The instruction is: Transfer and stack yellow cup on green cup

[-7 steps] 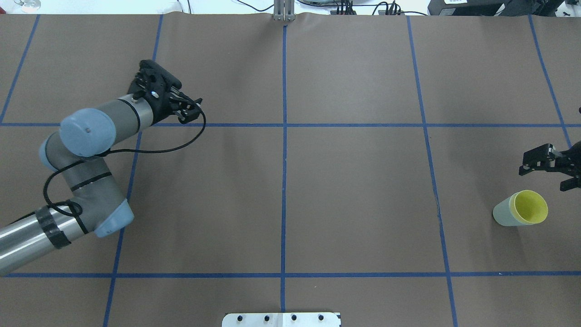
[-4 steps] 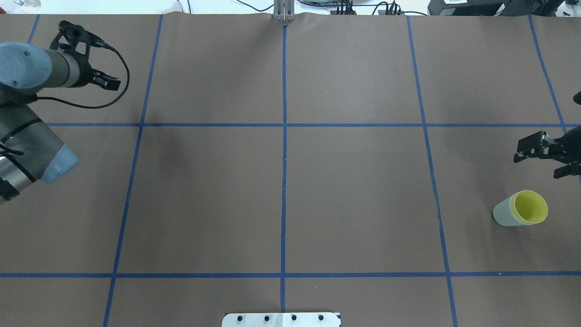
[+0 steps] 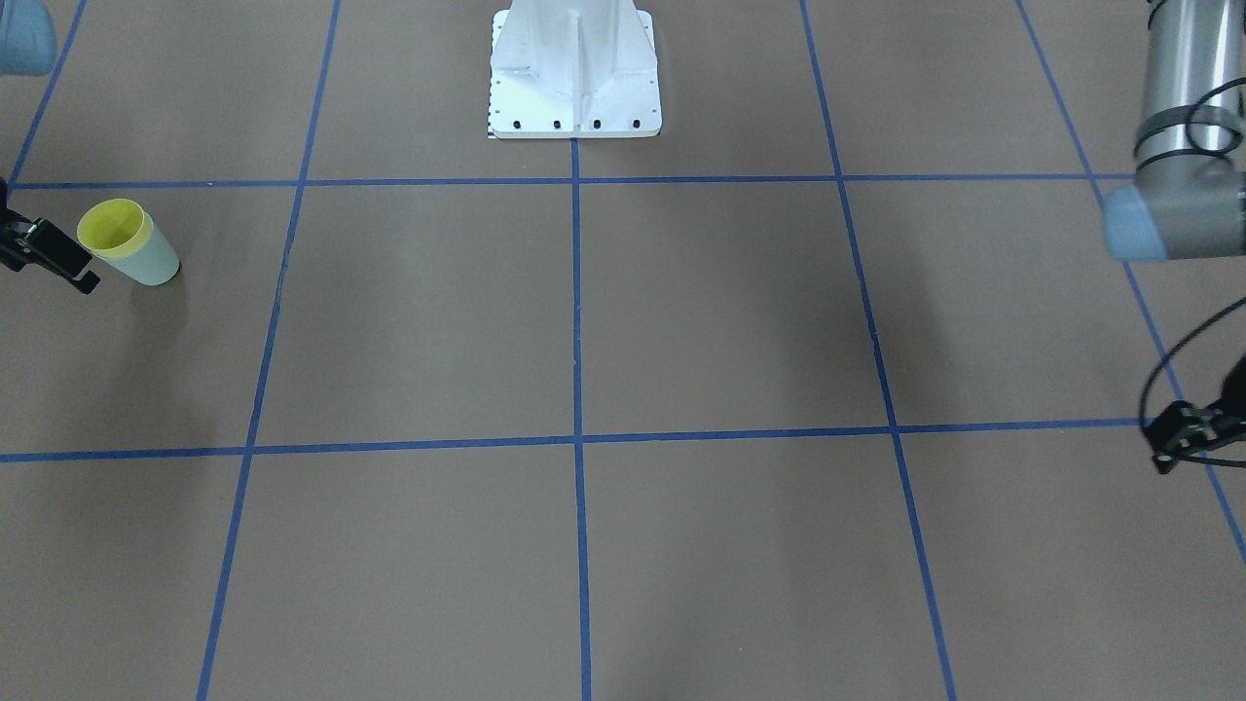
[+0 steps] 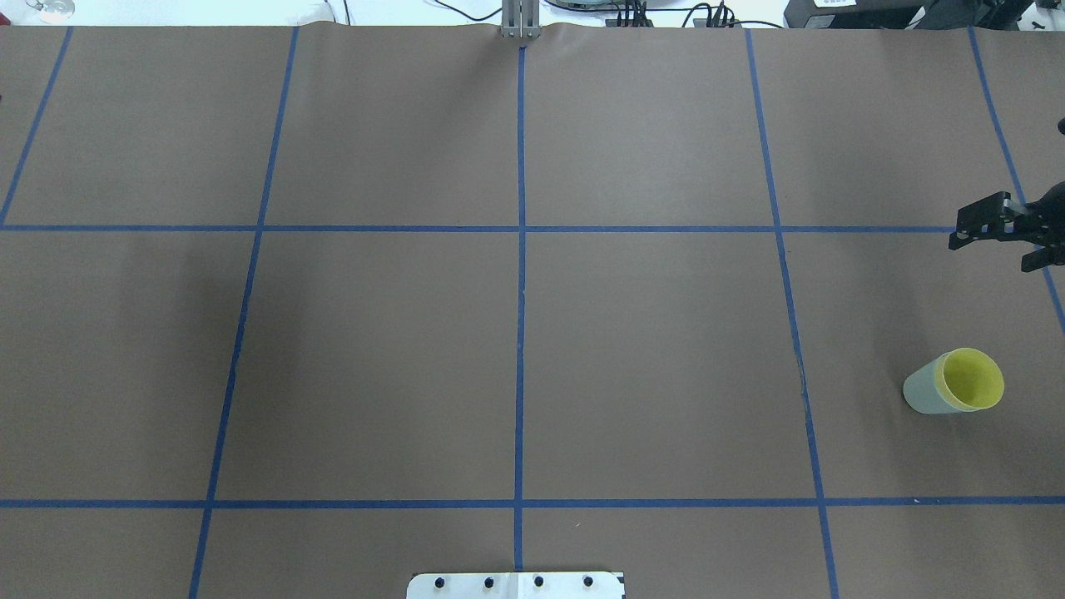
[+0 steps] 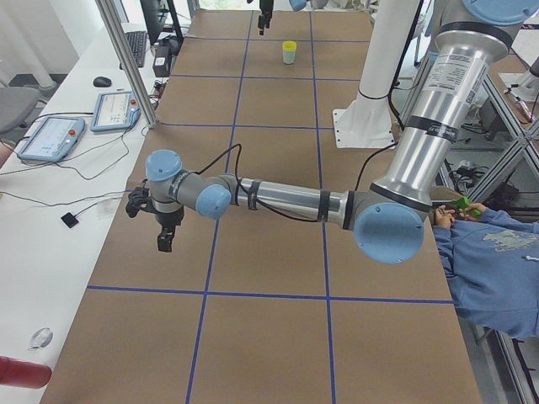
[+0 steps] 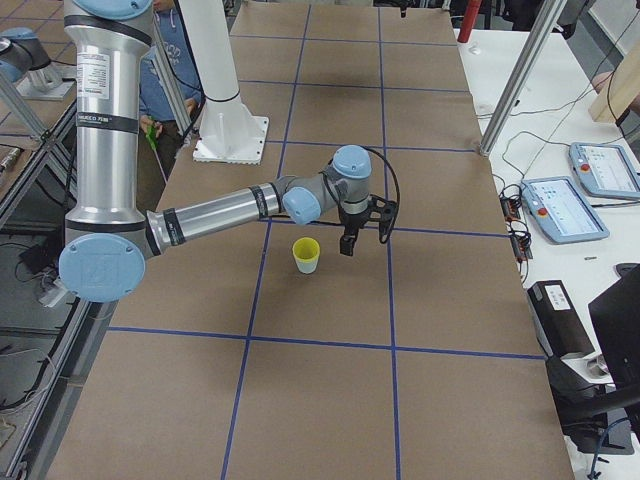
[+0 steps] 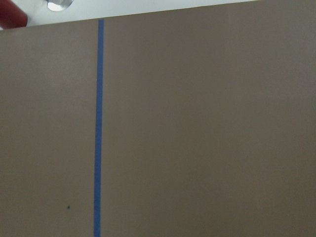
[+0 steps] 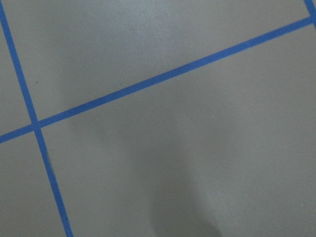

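Observation:
The yellow cup (image 4: pixel 972 379) sits nested inside the green cup (image 4: pixel 918 393), both upright at the table's right. They also show in the front view, yellow (image 3: pixel 109 224) inside green (image 3: pixel 151 263), and in the exterior right view (image 6: pixel 306 254). My right gripper (image 4: pixel 997 241) is open and empty, hanging beyond the cups and apart from them. My left gripper (image 5: pixel 162 225) hangs over the table's left end; only one finger (image 3: pixel 1181 438) shows in the front view. Its jaws stand apart and hold nothing.
The white robot base plate (image 4: pixel 516 585) lies at the near middle edge. Blue tape lines (image 4: pixel 521 249) grid the brown table cover. The left arm's elbow (image 3: pixel 1163 219) hangs over the left side. A red object (image 5: pixel 21 371) lies off the table's left end.
My left arm has swung left, out of the overhead view. My right gripper has drawn farther from the stacked cups. The cups have not moved.

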Action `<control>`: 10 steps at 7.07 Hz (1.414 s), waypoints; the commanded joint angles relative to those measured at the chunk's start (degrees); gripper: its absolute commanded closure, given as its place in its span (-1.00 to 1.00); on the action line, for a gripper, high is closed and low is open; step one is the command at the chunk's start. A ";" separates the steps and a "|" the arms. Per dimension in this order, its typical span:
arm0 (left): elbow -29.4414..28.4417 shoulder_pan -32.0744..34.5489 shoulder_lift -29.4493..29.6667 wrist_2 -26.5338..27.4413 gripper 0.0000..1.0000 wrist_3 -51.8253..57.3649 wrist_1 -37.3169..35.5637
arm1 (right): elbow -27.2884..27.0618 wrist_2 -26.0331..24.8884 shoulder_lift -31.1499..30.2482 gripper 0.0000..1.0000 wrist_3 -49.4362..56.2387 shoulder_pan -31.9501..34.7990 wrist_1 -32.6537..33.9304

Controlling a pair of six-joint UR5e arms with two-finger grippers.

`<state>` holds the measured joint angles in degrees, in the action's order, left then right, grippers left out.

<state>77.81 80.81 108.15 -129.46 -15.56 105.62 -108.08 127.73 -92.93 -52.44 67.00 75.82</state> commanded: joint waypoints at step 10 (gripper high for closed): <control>18.07 8.31 -18.50 -6.68 -1.00 23.82 -20.72 | 5.63 6.40 -3.11 -1.00 30.55 16.85 4.52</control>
<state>95.90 89.12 89.84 -136.13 8.27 84.89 -99.85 134.12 -93.38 -22.06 83.67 80.36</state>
